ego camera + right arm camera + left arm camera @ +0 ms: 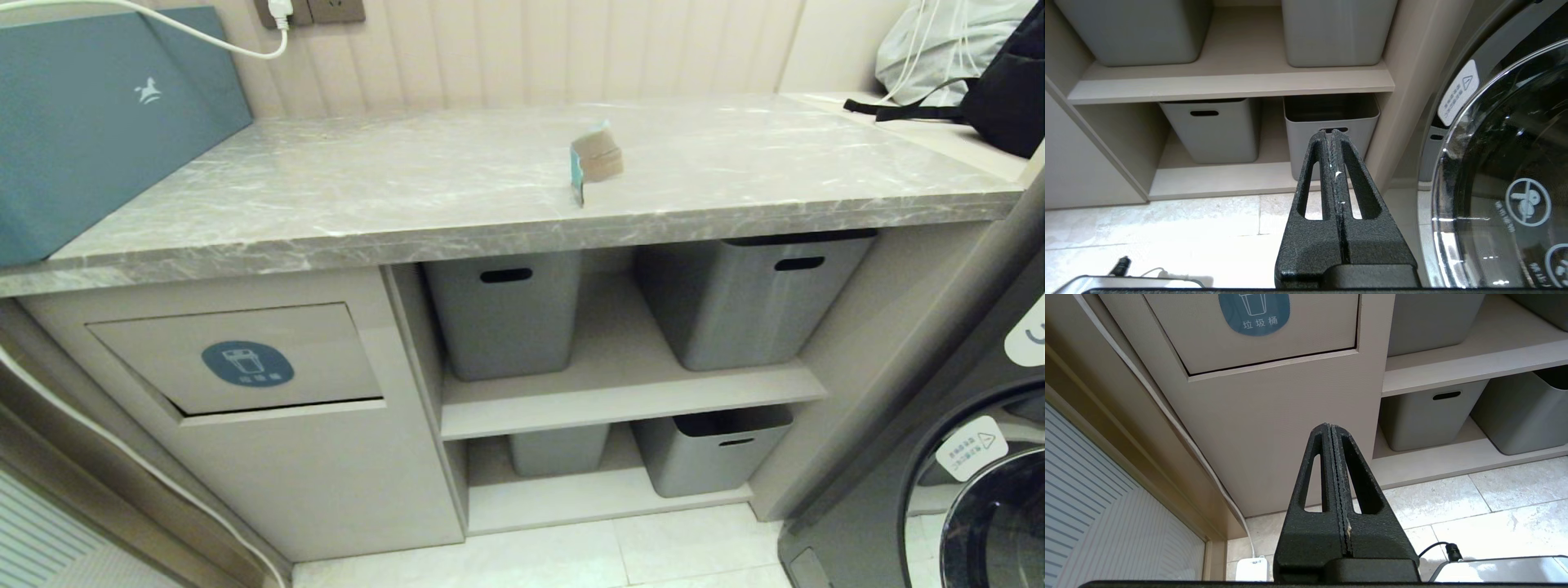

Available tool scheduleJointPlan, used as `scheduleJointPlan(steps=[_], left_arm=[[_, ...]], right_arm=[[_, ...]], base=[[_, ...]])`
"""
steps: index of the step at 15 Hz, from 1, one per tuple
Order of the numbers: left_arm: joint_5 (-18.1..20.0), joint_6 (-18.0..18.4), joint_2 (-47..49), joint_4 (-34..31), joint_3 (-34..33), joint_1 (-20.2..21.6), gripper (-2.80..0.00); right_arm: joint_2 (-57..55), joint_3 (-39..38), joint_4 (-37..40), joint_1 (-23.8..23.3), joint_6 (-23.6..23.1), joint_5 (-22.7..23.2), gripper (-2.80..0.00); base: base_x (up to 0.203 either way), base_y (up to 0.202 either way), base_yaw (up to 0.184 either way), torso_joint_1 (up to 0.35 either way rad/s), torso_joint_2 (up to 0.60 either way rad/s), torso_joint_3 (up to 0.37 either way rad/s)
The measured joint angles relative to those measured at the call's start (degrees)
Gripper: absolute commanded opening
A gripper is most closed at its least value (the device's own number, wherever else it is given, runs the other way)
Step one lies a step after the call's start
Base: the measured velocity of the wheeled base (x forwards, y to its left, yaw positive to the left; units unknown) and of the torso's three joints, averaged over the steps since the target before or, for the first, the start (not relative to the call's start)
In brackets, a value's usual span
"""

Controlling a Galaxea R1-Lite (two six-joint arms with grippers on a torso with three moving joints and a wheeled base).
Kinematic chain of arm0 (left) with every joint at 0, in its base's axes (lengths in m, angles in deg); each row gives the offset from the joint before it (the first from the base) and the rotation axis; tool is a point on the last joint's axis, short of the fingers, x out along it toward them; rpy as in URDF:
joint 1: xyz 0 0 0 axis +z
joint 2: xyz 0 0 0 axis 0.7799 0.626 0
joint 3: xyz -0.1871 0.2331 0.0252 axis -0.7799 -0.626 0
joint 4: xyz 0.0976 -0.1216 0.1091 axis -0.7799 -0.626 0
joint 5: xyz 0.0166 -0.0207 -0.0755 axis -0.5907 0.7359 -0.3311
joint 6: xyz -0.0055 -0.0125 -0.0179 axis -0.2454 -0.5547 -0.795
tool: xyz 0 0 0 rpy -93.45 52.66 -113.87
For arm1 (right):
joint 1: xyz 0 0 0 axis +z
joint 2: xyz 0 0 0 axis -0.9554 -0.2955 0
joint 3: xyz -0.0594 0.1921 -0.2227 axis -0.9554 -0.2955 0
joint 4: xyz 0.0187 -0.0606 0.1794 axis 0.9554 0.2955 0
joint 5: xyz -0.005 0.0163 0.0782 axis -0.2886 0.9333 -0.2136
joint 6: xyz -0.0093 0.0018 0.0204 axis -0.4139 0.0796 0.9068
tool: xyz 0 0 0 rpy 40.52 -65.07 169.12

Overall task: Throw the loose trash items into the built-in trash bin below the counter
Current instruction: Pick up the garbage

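Observation:
One cardboard scrap (595,160), brown with a turquoise face, stands on the grey marble counter (408,188) near its front edge. The other two scraps are out of view. The built-in trash bin (241,359) is the beige flap with a round blue sticker, at lower left under the counter; the flap (1253,330) also shows in the left wrist view. My left gripper (1331,426) hangs low before the bin's cabinet, shut and empty. My right gripper (1332,132) hangs low before the lower shelf, shut and empty. Neither arm shows in the head view.
Grey plastic bins (506,314) with slot handles fill the open shelves right of the cabinet. A teal box (98,114) leans at the counter's left. A washing machine door (988,498) is at the right, a black bag (1004,90) at the far right. A cable (122,465) runs down the left.

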Motion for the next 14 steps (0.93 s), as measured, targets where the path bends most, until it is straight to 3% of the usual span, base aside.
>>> scheduleJointPlan(steps=[4, 7, 10, 14], left_arm=[[-0.14, -0.44, 0.00, 0.10, 0.00, -0.03, -2.80], [-0.11, -0.44, 0.00, 0.10, 0.00, -0.02, -2.80], [-0.09, -0.38, 0.00, 0.12, 0.00, -0.02, -2.80], [-0.17, -0.41, 0.00, 0.12, 0.00, -0.02, -2.80]], right_arm=[[0.00, 0.00, -5.66, 0.00, -4.59, 0.10, -2.80], [0.00, 2.17, -6.83, -0.06, -5.81, 4.51, -2.80], [-1.40, 10.25, -1.83, -0.06, -3.96, 9.50, -2.80], [-9.47, 21.71, 3.19, -0.04, 2.23, 15.69, -2.80]], base=[[0.000, 0.000, 0.000, 0.000, 0.00, 0.000], [0.000, 0.000, 0.000, 0.000, 0.00, 0.000], [0.000, 0.000, 0.000, 0.000, 0.00, 0.000], [0.000, 0.000, 0.000, 0.000, 0.00, 0.000]])
